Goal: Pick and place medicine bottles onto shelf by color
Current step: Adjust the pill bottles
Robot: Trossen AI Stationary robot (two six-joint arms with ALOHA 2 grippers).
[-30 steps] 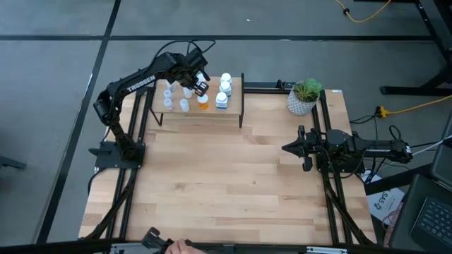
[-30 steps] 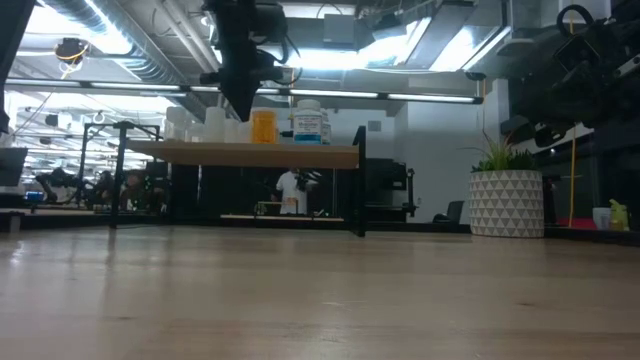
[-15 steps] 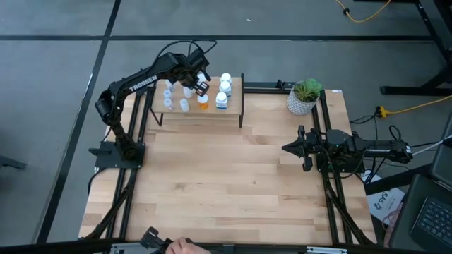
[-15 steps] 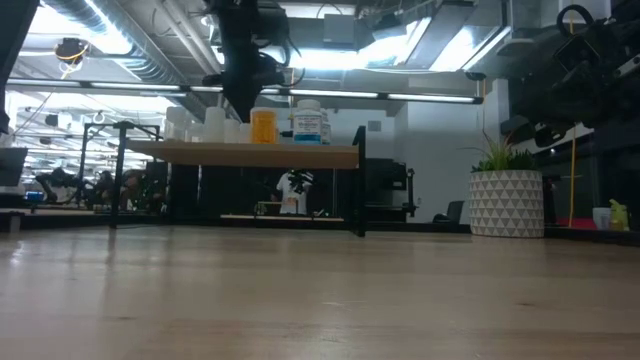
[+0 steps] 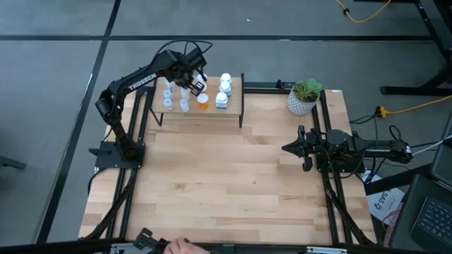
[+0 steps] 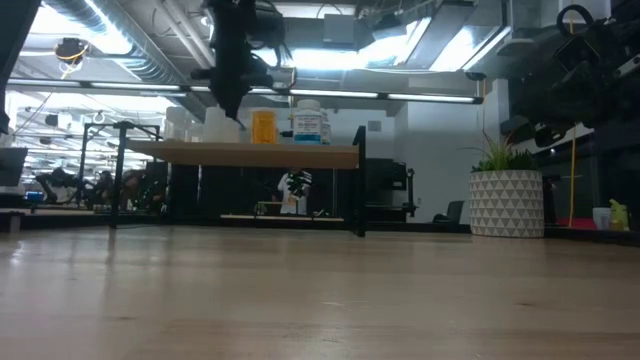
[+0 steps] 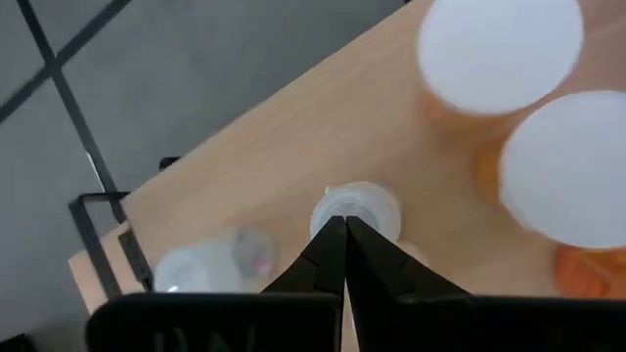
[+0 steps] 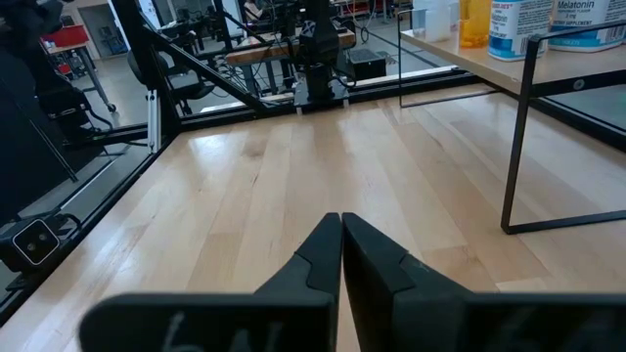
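While shut, left pincer point(image 7: 344, 227) overhangs pale vial point(image 7: 356, 208) — shelf point(image 7: 264, 147).

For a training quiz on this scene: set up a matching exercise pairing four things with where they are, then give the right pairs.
Things:
1. left gripper
2. right gripper
3. potted plant
4. orange bottle

Places:
A. on the table's far right corner
B. standing on the shelf, among the other bottles
C. well above the table's right side, jaws shut and empty
D. above the shelf's bottles, jaws shut and empty

Pairs: 1-D, 2-C, 3-A, 4-B
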